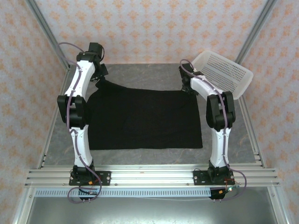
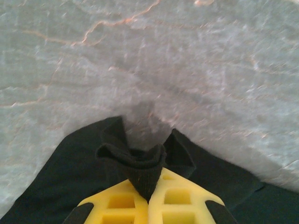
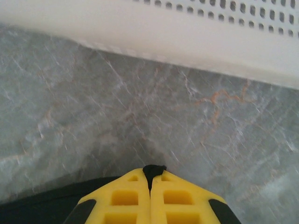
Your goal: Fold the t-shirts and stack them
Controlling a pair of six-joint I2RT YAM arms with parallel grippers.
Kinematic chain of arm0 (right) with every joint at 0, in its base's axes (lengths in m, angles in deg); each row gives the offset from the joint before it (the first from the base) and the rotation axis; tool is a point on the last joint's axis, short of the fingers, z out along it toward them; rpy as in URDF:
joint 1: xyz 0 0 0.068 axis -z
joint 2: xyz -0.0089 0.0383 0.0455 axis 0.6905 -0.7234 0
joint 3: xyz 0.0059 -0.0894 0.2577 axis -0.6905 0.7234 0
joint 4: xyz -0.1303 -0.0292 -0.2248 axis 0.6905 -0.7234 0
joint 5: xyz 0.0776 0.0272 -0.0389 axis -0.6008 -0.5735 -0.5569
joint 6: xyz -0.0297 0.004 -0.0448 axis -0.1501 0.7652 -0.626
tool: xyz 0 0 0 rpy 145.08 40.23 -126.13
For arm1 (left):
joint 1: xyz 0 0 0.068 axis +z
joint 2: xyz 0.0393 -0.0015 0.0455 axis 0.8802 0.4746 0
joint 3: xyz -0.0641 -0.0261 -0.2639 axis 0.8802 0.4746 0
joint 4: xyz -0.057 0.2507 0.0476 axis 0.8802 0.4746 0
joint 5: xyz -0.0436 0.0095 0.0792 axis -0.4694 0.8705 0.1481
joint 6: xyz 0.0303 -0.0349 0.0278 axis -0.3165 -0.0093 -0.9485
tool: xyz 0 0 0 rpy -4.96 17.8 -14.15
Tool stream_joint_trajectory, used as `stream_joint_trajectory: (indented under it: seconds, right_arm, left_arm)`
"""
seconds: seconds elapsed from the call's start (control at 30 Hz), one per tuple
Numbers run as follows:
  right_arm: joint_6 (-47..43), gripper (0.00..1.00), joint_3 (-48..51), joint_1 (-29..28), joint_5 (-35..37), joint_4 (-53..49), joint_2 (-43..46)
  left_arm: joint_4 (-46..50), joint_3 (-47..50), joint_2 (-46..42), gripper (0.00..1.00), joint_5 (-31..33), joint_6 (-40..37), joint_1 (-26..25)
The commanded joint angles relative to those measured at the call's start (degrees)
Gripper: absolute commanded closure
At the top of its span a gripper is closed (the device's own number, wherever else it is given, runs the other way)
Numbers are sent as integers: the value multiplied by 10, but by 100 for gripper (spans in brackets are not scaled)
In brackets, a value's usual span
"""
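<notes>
Top external view gives us the layout: the black t-shirt (image 1: 145,119), its upper edge held up, lies spread across the middle of the frame on the grey table (image 1: 140,70), showing plain black cloth with no print that we can see. Both arms reach to its upper edge, the left gripper (image 1: 99,71) at the upper-left corner and the right gripper (image 1: 185,77) at the upper-right corner, just beside the white perforated basket (image 1: 224,72) at the upper right.

From the left wrist we see the yellow jaws pressed together on a bunched tuck of black fabric, which puckers up just above them in the lower middle of the frame. The cloth fans out toward both lower corners. From the right wrist the jaws are likewise closed, with only a small nub of black cloth between their tips and a strip of shirt in the lower left. The basket wall runs along the top of that frame, near the tips but apart from them.

We judge that the two corners are pinched as a pair so the upper edge can be carried toward the lower edge for a first fold. The right-hand pinch looks shallow, so it could slip if the cloth drags. Nothing is folded yet, so the task looks to be at its start.
</notes>
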Motion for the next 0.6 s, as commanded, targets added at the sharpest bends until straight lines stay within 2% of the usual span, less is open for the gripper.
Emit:
stream_joint_trajectory:
  seconds: [0.0,0.17,0.27,0.37,0.57]
  right_arm:
    - [24,100,47,-7,-18,-1,65]
    - [45,100,127,-18,-22,-4,137]
    - [66,100,180,-20,-25,-9,182]
    - [76,100,229,-23,-40,-6,222]
    - [67,100,290,-26,-45,-5,263]
  left_arm:
    - [43,52,-74,100,68,-10,-21]
    - [78,158,-172,100,172,20,-56]
    - [72,254,-247,100,192,47,-59]
    - [62,350,-314,100,194,66,-57]
    - [57,471,-403,100,145,107,-56]
